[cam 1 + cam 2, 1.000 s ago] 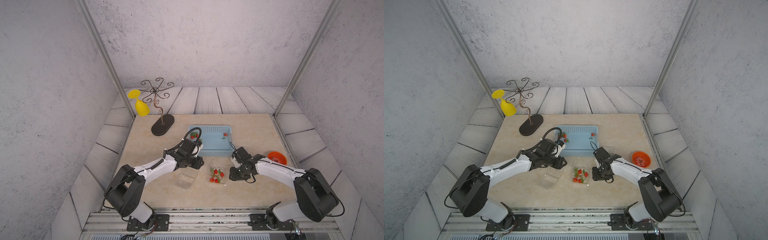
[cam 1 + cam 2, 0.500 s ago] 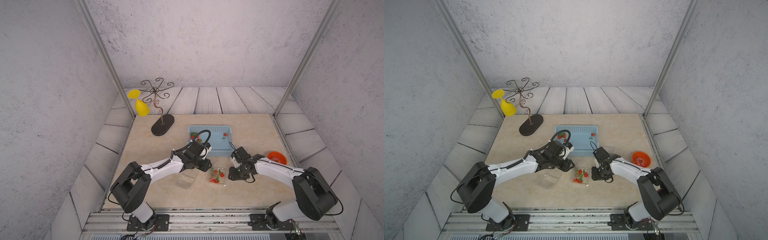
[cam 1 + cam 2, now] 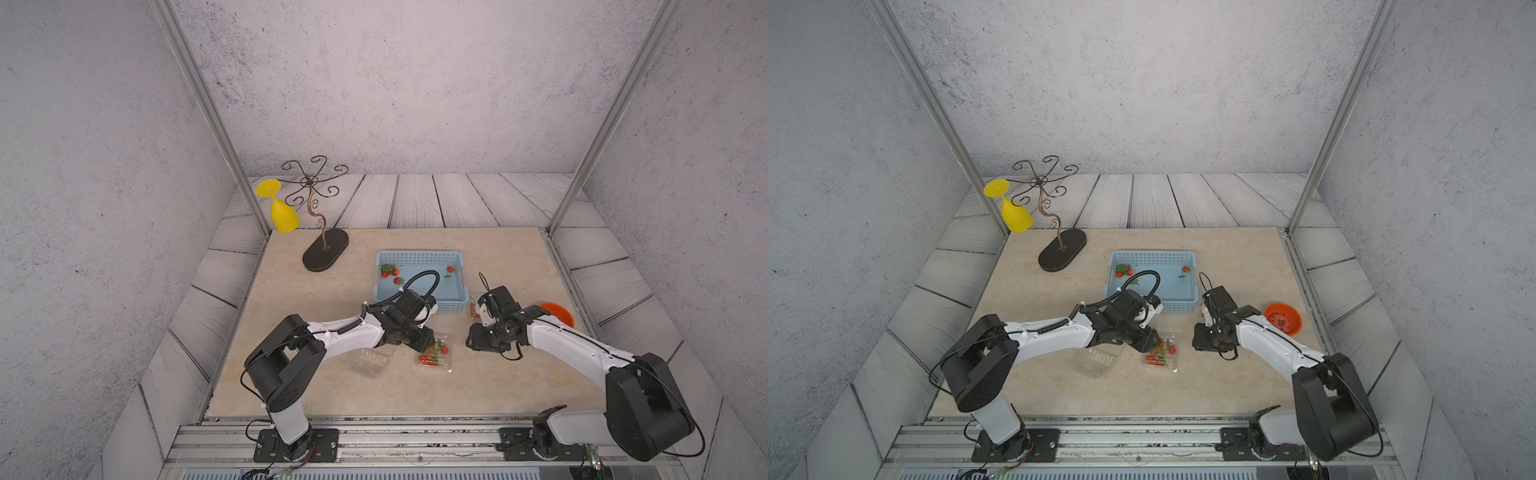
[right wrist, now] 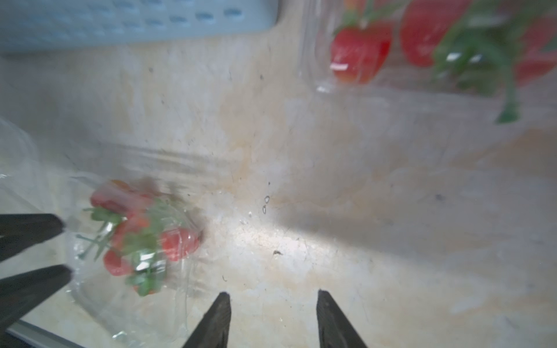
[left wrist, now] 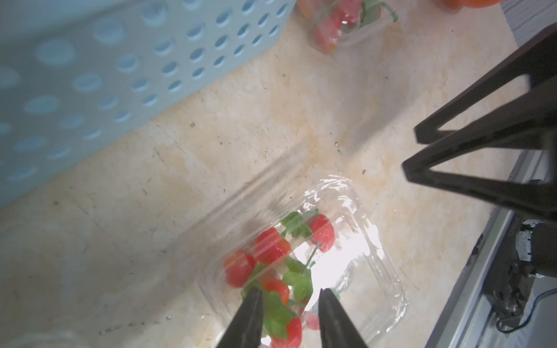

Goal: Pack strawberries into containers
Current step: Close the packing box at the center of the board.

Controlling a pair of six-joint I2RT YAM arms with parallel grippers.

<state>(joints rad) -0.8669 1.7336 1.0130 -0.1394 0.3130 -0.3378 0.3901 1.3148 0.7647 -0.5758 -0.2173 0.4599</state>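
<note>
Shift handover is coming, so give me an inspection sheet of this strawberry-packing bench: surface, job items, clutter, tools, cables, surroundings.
Surface: beige marbled tabletop, faint specks.
Job's things: about four red strawberries lie in the light blue perforated plastic basket; the middle clear plastic clamshell container holds several; the clamshell beside the basket holds some; the third clamshell is empty.
Clutter: orange bowl with something red inside; dark wire stand with a yellow plastic goblet hanging upside down.
Tools: left tool closed on a held strawberry over the middle container; right tool open, empty.
Cables: black looped cable on the left wrist, above the basket's near side.
Surroundings: grey textured walls, aluminium posts, pale plank panels.
</note>
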